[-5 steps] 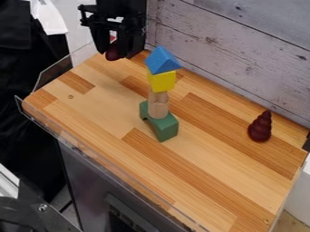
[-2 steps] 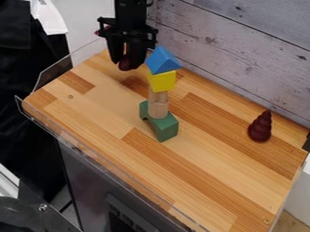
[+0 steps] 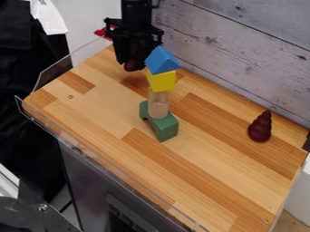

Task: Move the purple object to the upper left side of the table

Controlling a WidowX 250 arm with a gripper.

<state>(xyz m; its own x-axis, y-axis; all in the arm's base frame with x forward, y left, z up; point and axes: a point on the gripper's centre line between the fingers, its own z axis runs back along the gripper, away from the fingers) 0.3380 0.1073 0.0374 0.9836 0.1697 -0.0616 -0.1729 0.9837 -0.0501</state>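
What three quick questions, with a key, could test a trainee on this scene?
1. Which block tops the tower?
A) the yellow block
B) the blue triangular block
C) the green arched block

2. True or false: the claw has a dark rounded object between its fingertips.

3. Fill in: in the camera view, the dark red tapered piece stands to the ____ of the tower.

Key: 1. B; 2. true; 3. right
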